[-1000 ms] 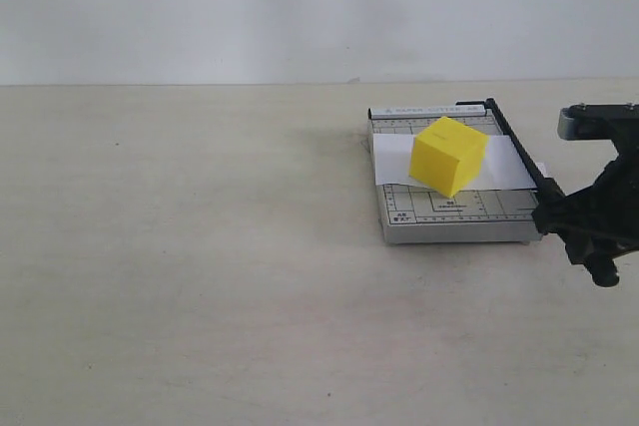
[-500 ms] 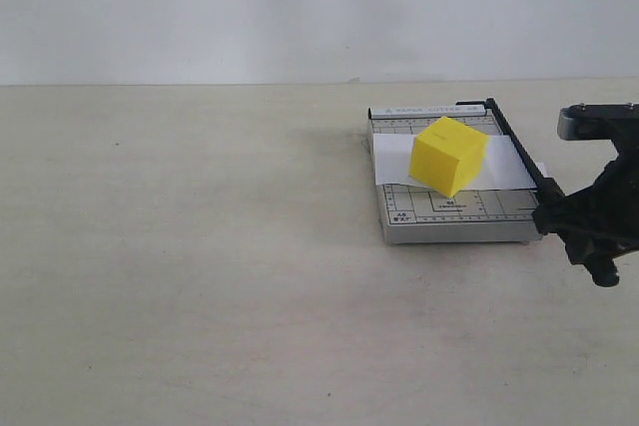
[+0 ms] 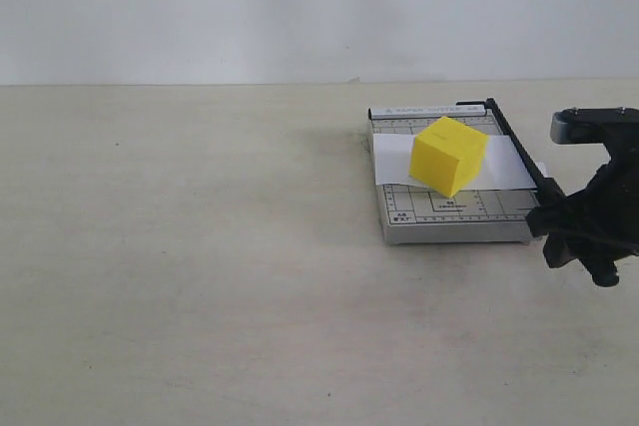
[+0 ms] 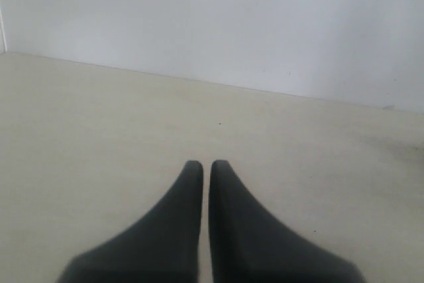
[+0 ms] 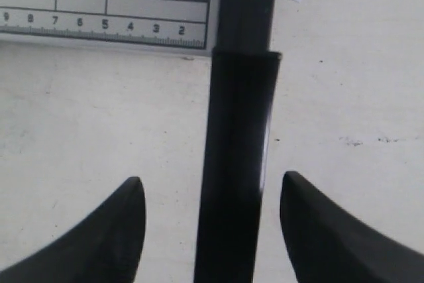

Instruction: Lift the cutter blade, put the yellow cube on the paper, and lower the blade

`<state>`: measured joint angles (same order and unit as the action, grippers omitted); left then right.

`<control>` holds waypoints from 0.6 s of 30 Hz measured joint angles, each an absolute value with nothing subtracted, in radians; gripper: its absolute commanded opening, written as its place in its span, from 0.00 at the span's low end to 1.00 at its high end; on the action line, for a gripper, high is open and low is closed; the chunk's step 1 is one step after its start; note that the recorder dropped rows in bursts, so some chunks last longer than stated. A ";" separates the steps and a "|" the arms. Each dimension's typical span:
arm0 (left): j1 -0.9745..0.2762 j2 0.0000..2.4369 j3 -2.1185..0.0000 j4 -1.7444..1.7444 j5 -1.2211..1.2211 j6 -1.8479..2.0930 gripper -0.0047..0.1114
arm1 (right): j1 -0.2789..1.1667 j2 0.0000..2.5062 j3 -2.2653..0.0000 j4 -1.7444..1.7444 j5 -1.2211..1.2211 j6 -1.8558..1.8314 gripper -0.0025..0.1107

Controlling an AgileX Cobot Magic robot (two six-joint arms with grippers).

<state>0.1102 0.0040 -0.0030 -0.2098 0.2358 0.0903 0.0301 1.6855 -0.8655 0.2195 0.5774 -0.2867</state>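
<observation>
The right gripper (image 5: 209,187) sits slightly further left than before, jaws spread astride the thick matte-black handle of the cutter blade (image 5: 240,97), while the left gripper's (image 4: 206,164) tapered jaws press together.

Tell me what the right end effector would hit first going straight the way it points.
Probably the cutter blade: its black handle lies centred between the fingers of the open right end effector, with bare table either side. Depth is unclear.

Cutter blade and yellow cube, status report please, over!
Left gripper shut, empty, off by itself. Right gripper open, straddling the cutter blade handle, not gripping. Yellow cube sits on the paper, blade down. Over.
</observation>
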 measured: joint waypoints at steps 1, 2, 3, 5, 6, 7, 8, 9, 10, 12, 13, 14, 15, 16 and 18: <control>0.110 0.004 -0.003 -0.210 0.236 0.090 0.08 | 0.030 1.685 -0.866 0.220 0.577 -0.287 0.53; 0.110 0.004 -0.003 -0.210 0.236 0.090 0.08 | 0.030 1.685 -0.866 0.220 0.577 -0.287 0.53; 0.110 0.004 -0.003 -0.210 0.236 0.090 0.08 | 0.030 1.685 -0.866 0.220 0.577 -0.287 0.53; 0.110 0.004 -0.003 -0.210 0.236 0.090 0.08 | 0.030 1.685 -0.866 0.220 0.577 -0.287 0.53; 0.110 0.004 -0.003 -0.210 0.236 0.090 0.08 | 0.030 1.685 -0.868 0.220 0.581 -0.287 0.53; 0.110 0.004 -0.003 -0.210 0.236 0.090 0.08 | 0.030 1.683 -0.871 0.217 0.590 -0.287 0.53; 0.110 0.004 -0.003 -0.210 0.236 0.090 0.08 | 0.030 1.675 -0.883 0.215 0.605 -0.287 0.53; 0.110 0.004 -0.003 -0.210 0.236 0.090 0.08 | 0.030 1.662 -0.898 0.213 0.623 -0.287 0.53; 0.110 0.004 -0.003 -0.210 0.236 0.090 0.08 | 0.030 1.649 -0.912 0.210 0.640 -0.287 0.53; 0.110 0.004 -0.003 -0.210 0.236 0.090 0.08 | 0.030 1.604 -0.960 0.199 0.689 -0.283 0.53; 0.110 0.004 -0.003 -0.210 0.236 0.090 0.08 | 0.030 1.577 -0.985 0.191 0.711 -0.274 0.53; 0.110 0.004 -0.003 -0.210 0.236 0.090 0.08 | 0.030 1.548 -1.010 0.183 0.739 -0.259 0.52; 0.110 0.004 -0.003 -0.210 0.236 0.090 0.08 | 0.030 1.517 -1.033 0.174 0.767 -0.240 0.49; 0.110 0.004 -0.003 -0.210 0.236 0.090 0.08 | 0.030 1.490 -1.048 0.165 0.788 -0.214 0.42; 0.110 0.004 -0.003 -0.210 0.236 0.090 0.08 | 0.030 1.409 -1.067 0.151 0.816 -0.156 0.22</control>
